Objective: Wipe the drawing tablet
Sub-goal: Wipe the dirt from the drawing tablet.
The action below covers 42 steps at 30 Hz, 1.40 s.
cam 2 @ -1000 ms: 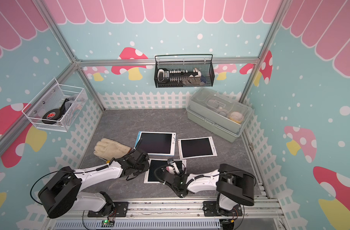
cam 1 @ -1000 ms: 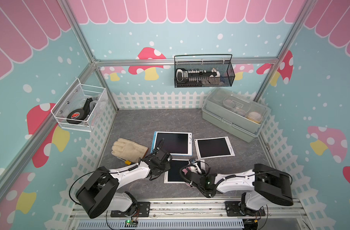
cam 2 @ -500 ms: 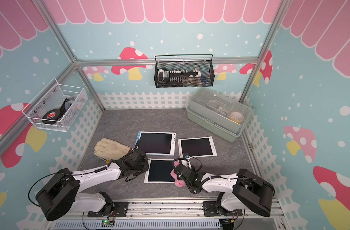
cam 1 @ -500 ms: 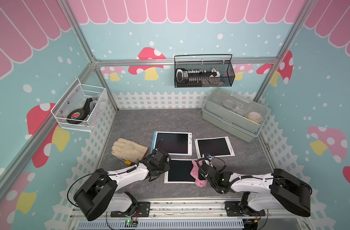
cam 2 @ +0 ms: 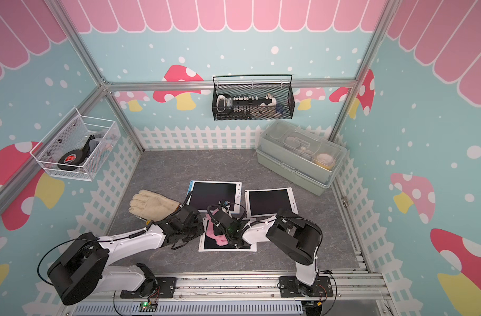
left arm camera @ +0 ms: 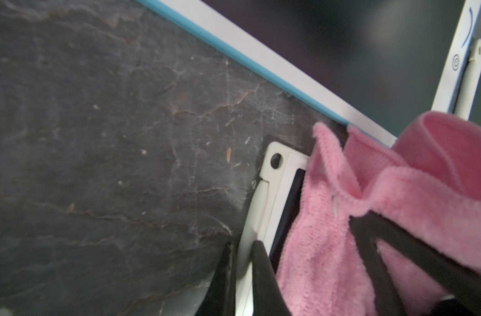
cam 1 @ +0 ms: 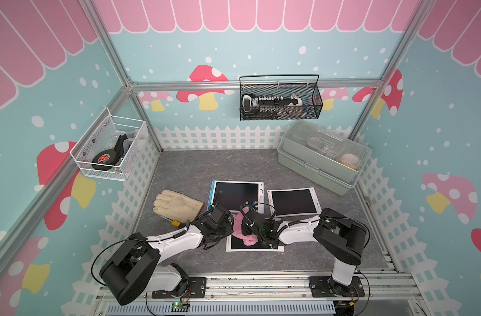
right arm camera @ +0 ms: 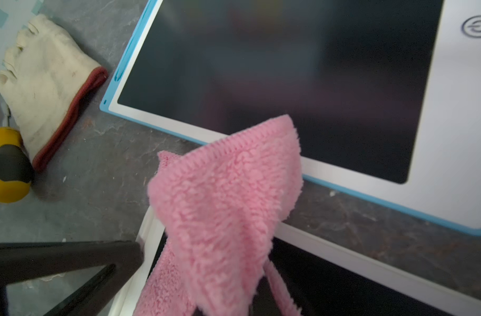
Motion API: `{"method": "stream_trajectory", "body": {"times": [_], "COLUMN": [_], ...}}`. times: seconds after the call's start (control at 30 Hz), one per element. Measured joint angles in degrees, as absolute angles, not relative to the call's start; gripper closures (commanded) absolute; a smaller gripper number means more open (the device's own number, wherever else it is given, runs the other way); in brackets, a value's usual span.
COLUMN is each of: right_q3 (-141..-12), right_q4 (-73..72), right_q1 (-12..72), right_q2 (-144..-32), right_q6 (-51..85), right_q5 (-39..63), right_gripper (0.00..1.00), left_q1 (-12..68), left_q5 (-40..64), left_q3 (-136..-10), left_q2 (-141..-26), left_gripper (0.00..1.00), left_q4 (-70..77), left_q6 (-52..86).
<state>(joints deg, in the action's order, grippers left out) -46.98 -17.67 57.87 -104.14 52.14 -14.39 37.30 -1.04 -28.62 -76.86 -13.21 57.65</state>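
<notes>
Two robot arms meet over a white-framed drawing tablet [cam 1: 264, 245] lying flat at the near centre of the grey bench [cam 1: 195, 175]. The right gripper [cam 1: 247, 229] has its fingers pressed together on a fluffy pink cloth [cam 1: 240, 228], which is bunched over the far left part of the dark screen and spills past the tablet's far left corner. The left gripper [left arm camera: 240, 246] reaches in from the left, and the left wrist view shows its fingers [left arm camera: 261, 273] pinching the white left edge of the same tablet, one on each side of the frame.

Just beyond lies a second tablet with a blue edge [cam 1: 238, 195], and to its right a third, white-framed one [cam 1: 294, 202], both with blank dark screens. A cream work glove [cam 1: 176, 205] lies palm down to the left, with a yellow-handled screwdriver [right arm camera: 6, 169] just beside its cuff. A pale green lidded box [cam 1: 321, 161] sits at the far right corner. A black wire basket [cam 1: 280, 101] hangs on the far wall and a white one [cam 1: 108, 150] on the left wall.
</notes>
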Motion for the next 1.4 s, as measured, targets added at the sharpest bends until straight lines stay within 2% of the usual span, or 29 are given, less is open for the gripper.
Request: {"method": "stream_trajectory", "body": {"times": [0.27,0.33,0.5,0.63,0.8,1.07,1.17,1.33,1.4], "right_q3": [-36.1,-37.9,-53.6,-60.1,-55.4,-42.0,-43.7,-56.0,-56.9], "right_q4": [-13.2,-12.6,-15.2,-18.5,-22.1,-16.8,-15.6,-12.8,-12.6], "right_q1": [52.4,53.1,56.4,57.0,55.4,52.5,53.9,60.1,61.2], "right_q2": [-92.0,-93.8,-108.3,-114.4,-112.3,-98.9,-100.0,-108.6,-109.6], "right_q6": [48.9,48.1,47.3,48.1,48.6,45.2,44.6,44.5,45.1], "right_q5": [-14.2,-13.7,-9.8,-6.2,-4.1,-5.1,-5.7,-4.8,-5.3], "right_gripper": [1.0,1.0,1.0,1.0,1.0,1.0,1.0,1.0,1.0], "left_q1": [37.0,36.9,36.8,36.2,35.7,35.6,35.6,35.6,35.4], "left_q5": [-0.6,-0.4,-0.1,0.7,1.3,1.6,1.6,1.7,2.0], "left_q3": [-28.6,-28.6,-28.3,-27.7,-27.4,-27.4,-27.4,-27.4,-27.4], "left_q2": [-76.9,-76.9,-76.7,-76.2,-75.9,-75.9,-75.9,-75.9,-75.7], "left_gripper": [0.88,0.89,0.88,0.89,0.89,0.89,0.89,0.89,0.9], "left_q4": [-13.2,-13.2,-12.8,-12.1,-11.7,-11.7,-11.7,-11.7,-12.1], "left_q6": [57.6,57.6,57.6,57.6,57.6,57.7,57.7,57.6,57.5]}}
